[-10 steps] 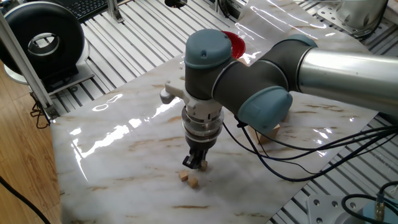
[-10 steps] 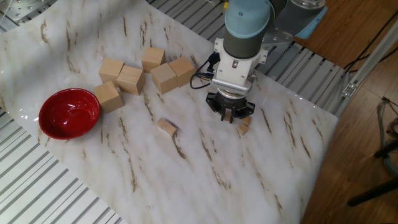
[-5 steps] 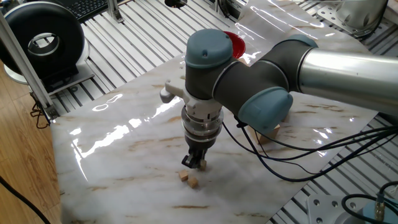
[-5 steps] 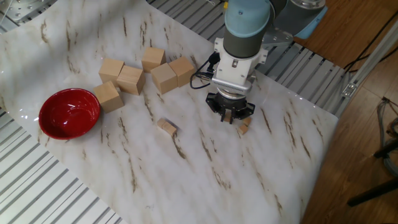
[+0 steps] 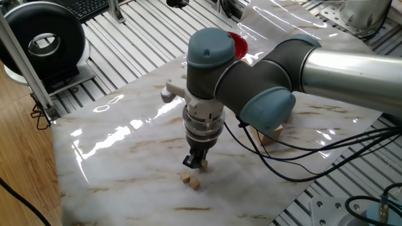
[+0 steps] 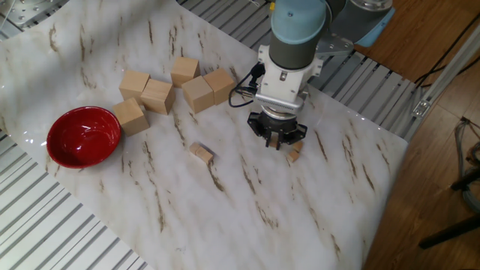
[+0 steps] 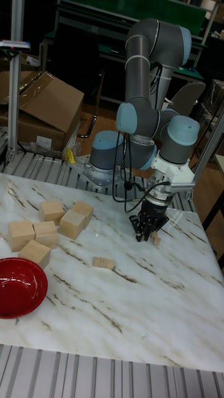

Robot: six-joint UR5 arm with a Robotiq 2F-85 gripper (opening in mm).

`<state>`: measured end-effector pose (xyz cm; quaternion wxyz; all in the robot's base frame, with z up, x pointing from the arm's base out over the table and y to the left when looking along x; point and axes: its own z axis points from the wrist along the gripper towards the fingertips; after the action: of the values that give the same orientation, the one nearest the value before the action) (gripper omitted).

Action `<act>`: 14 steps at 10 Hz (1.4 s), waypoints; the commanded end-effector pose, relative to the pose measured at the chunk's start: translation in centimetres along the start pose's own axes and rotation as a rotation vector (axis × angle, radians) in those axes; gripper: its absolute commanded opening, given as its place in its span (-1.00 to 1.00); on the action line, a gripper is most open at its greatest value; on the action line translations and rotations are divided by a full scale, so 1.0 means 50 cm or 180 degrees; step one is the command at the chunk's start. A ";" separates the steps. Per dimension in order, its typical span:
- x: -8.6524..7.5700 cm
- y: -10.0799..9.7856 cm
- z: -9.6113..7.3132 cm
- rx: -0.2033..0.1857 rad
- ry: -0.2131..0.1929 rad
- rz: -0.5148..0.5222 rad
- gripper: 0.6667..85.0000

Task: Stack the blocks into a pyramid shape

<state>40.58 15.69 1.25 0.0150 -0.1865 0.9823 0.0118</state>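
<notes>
No pyramid yet: the pincer (image 5: 196, 164), seemingly gripping one cube (image 5: 204, 166), hangs over two cubes (image 5: 190, 181) lying together, three more in a row (image 6: 201, 154) apart mid-worktop.

Tiny tan blocks (image 5: 190, 181) on marble

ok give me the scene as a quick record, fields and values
end effector: low over the marble table, pointing down; open or shut unclear
tiny cubes: two on the table, just beside the end effector
row of three more tiny cubes: lying apart, toward the large blocks
large blocks: six, grouped near the red bowl
pyramid: not yet built
</notes>
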 end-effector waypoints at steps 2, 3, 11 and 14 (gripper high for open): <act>-0.034 0.004 -0.039 0.0042 -0.0032 -0.0425 -0.91; -0.043 0.000 -0.049 0.0054 -0.0052 -0.0557 -0.99; -0.096 -0.100 -0.086 0.0317 -0.0221 -0.2299 -0.99; -0.124 -0.180 -0.111 0.0601 -0.0303 -0.2940 -0.99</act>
<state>47.64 11.44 5.82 0.0646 -0.5373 0.8388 -0.0594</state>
